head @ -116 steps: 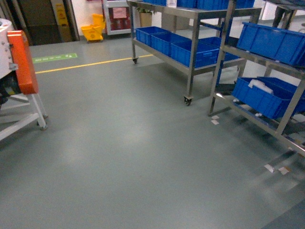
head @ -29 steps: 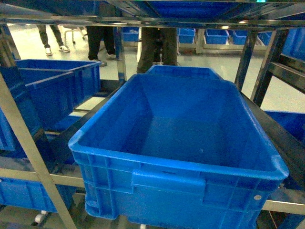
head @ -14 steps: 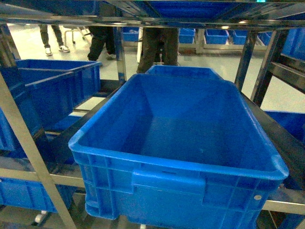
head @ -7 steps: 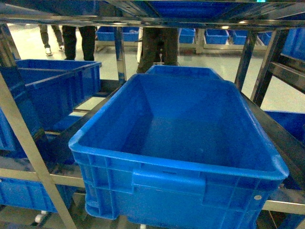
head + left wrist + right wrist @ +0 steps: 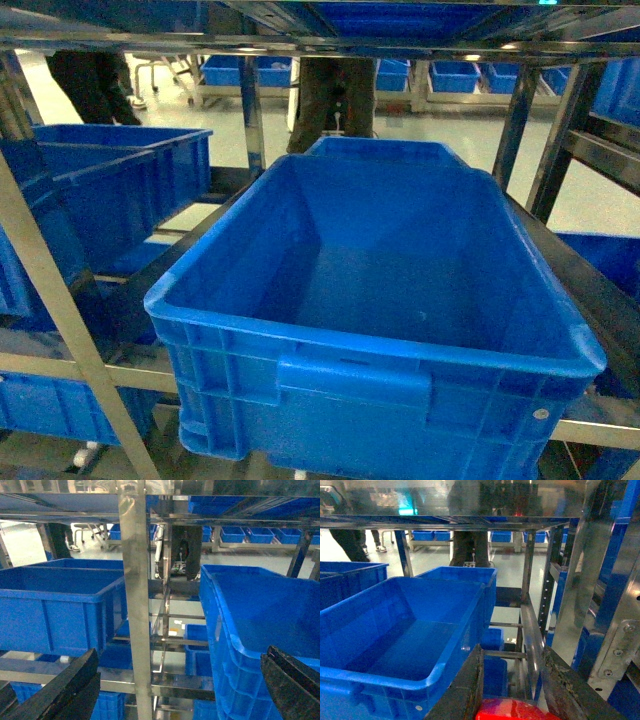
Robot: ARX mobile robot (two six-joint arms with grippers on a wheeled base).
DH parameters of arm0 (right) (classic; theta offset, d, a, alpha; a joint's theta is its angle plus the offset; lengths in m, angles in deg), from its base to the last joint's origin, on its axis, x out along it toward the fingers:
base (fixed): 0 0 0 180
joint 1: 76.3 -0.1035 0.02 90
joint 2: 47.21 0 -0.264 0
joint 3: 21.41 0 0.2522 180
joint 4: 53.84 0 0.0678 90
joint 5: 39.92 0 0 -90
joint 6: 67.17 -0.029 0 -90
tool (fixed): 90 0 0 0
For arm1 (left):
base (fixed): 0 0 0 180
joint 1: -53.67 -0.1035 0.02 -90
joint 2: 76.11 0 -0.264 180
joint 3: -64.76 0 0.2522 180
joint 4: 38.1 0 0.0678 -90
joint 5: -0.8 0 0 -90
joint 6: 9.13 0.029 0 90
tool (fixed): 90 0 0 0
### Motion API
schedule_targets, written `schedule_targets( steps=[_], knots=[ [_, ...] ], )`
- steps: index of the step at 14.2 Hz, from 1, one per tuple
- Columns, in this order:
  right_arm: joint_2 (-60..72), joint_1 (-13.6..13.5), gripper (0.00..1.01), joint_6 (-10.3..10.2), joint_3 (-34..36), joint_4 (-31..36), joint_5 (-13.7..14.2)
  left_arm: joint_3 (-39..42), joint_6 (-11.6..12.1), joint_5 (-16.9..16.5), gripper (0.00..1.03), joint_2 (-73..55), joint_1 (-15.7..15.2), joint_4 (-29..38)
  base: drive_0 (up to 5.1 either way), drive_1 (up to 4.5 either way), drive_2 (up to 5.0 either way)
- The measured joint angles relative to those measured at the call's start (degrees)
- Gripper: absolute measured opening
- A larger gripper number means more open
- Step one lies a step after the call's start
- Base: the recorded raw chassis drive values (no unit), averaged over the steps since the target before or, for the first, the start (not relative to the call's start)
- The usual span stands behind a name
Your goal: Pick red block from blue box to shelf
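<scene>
The right tool (image 5: 512, 700) is gripping the red block (image 5: 512, 711), a light, rigid, slippery item; the left tool (image 5: 180, 690) is gaping empty.

The left pincer (image 5: 175, 685) was held wide open before the shelf (image 5: 135, 605), dark blue crates (image 5: 60, 600) on either side.

no readable text, labels, brands, numbers or signs in any view, blue crates plain-sided, steel rack bars unmarked
</scene>
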Motion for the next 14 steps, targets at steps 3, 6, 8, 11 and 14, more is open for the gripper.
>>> schedule_targets(
  steps=[3, 6, 8, 11, 14],
  knots=[
    [-0.02, 0.0, 0.28, 0.0, 0.0, -0.02, 0.0, 0.0, 0.0, 0.02, 0.98, 0.0, 0.0, 0.0, 0.0, 0.0, 0.0],
    [0.0, 0.0, 0.28, 0.0, 0.0, -0.02, 0.0, 0.0, 0.0, 0.02, 0.98, 0.0, 0.0, 0.0, 0.0, 0.0, 0.0],
    [0.0, 0.0, 0.28, 0.0, 0.0, -0.02, 0.0, 0.0, 0.0, 0.02, 0.98, 0.0, 0.0, 0.0, 0.0, 0.0, 0.0],
    [0.0, 0.0, 0.28, 0.0, 0.0, -0.02, 0.0, 0.0, 0.0, 0.02, 0.98, 0.0, 0.0, 0.0, 0.0, 0.0, 0.0],
    [0.0, 0.0, 0.28, 0.0, 0.0, -0.02, 0.0, 0.0, 0.0, 0.02, 0.98, 0.0, 0.0, 0.0, 0.0, 0.0, 0.0]
  ],
)
